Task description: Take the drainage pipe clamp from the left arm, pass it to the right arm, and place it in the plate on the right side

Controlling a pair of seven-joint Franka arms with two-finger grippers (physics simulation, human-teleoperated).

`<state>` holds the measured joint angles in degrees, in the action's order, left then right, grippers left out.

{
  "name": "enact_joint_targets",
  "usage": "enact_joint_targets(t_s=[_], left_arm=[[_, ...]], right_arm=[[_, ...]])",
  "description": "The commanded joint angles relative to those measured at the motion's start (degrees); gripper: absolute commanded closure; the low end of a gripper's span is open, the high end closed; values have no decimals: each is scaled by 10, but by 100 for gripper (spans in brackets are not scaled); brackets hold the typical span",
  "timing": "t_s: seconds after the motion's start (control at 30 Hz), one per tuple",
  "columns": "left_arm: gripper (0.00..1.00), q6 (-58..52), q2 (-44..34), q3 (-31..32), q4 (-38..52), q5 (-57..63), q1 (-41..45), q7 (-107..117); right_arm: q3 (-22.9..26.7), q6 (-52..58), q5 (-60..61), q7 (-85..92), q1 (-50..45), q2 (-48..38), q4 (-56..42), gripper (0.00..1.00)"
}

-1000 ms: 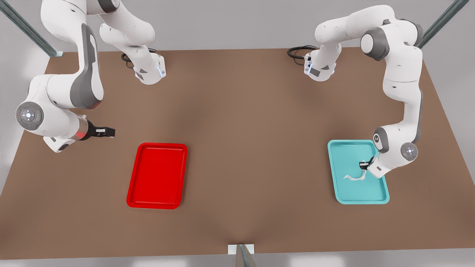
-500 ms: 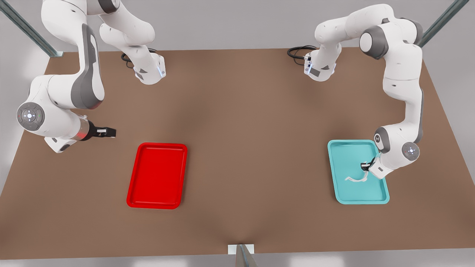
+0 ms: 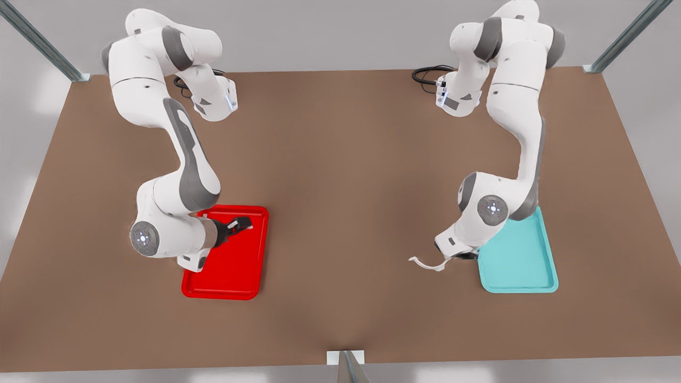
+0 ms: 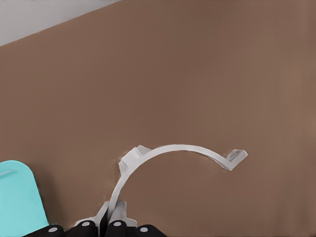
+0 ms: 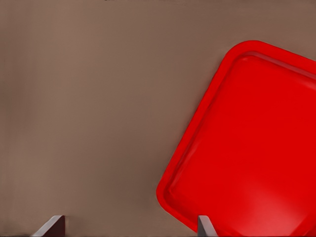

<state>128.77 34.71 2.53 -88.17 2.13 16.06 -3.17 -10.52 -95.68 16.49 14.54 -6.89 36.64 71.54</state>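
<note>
**Clamp held off the teal tray**

L gripper pinched clamp by one end, above bare table just beside teal tray. R gripper, fingers wide, hung over plate near its far edge.

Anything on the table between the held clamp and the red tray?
Nothing visible. The left gripper holds the drainage pipe clamp beside the teal tray; bare table lies between it and the plate, where the right gripper hovers open.
</note>
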Motion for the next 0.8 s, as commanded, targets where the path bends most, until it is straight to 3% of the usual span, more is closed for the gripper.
enact_joint_targets(t_s=[0.0,0.1,0.3,0.7,0.77], left_arm=[[79,-12,29,2,34,-4,35,352],[79,-80,72,2,130,-4,90,470],[79,-103,99,2,189,-4,165,584],[79,-119,121,19,224,-10,183,590],[79,-128,121,21,224,-10,181,457]], right_arm=[[-21,-130,32,517,-14,13,-2,0],[-21,-224,30,620,-56,26,2,0],[-67,-386,46,746,-77,32,60,0],[-100,-481,89,771,-68,34,96,0],[-105,-492,88,771,-67,36,105,0]])
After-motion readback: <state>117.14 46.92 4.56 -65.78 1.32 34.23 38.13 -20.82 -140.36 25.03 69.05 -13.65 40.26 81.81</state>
